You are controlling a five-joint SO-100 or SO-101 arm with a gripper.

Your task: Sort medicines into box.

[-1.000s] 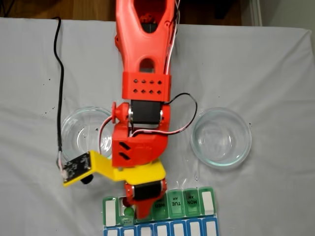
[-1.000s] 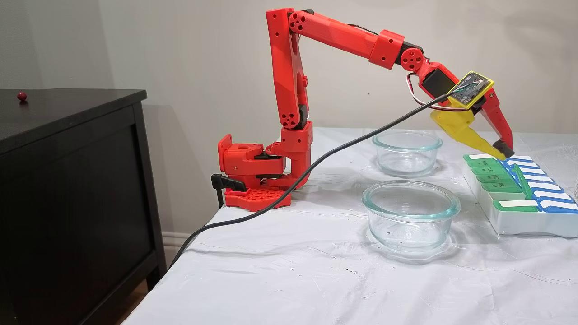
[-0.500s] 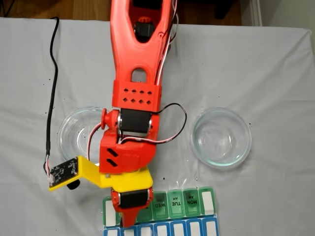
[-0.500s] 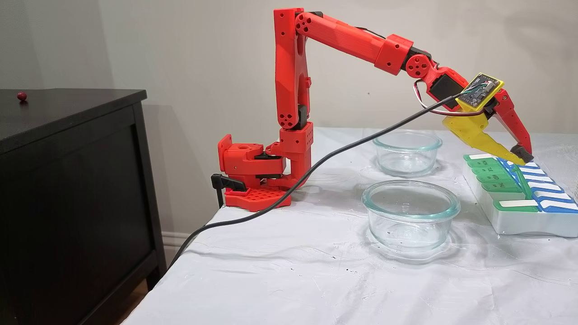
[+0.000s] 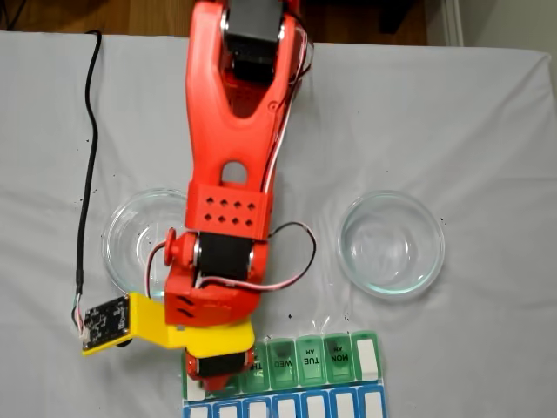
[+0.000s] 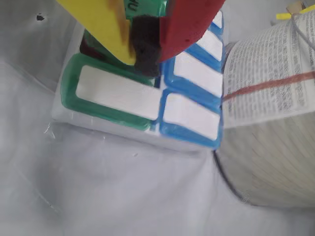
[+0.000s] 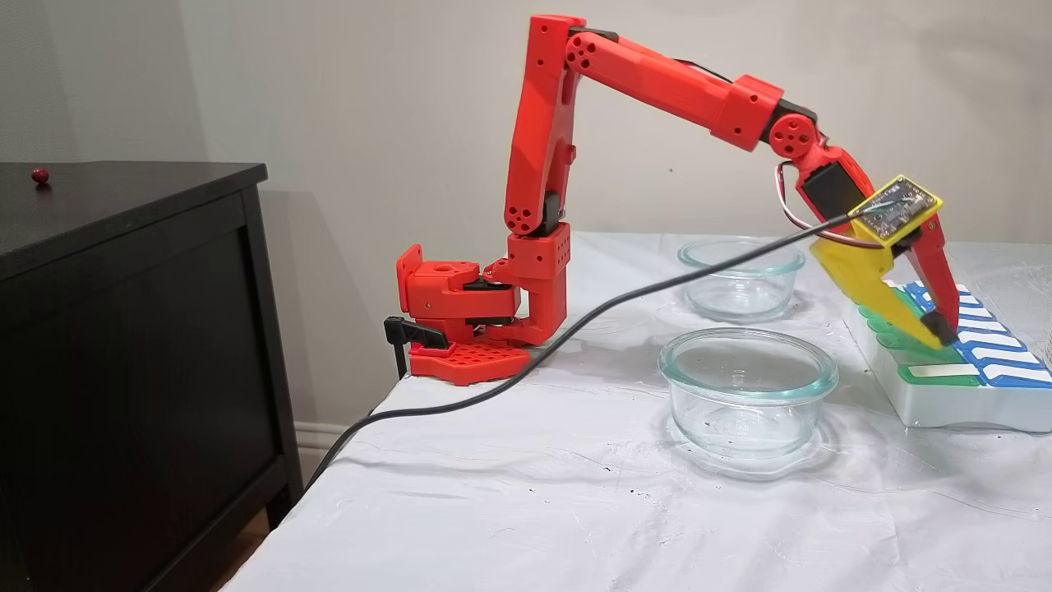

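The box lies at the near table edge, with green lids marked WED, TUE, MON and a blue row below. My gripper is shut, and its yellow and red fingers press tip-down on the box's green row. In the wrist view the gripper meets on a black pad above the seam between a green lid and the blue lids. A dark red patch shows beside the yellow finger; I cannot tell if it is a pill. One dark red pill lies on the black cabinet.
Two clear glass dishes stand on the white cloth in front of the box, seemingly empty. A black cable trails over the cloth's left side. A printed paper roll stands right beside the box's blue row.
The arm has reached out and swung left in the top fixed view. The gripper has dropped onto the box. The green lid that stood upright in the side view no longer sticks up.
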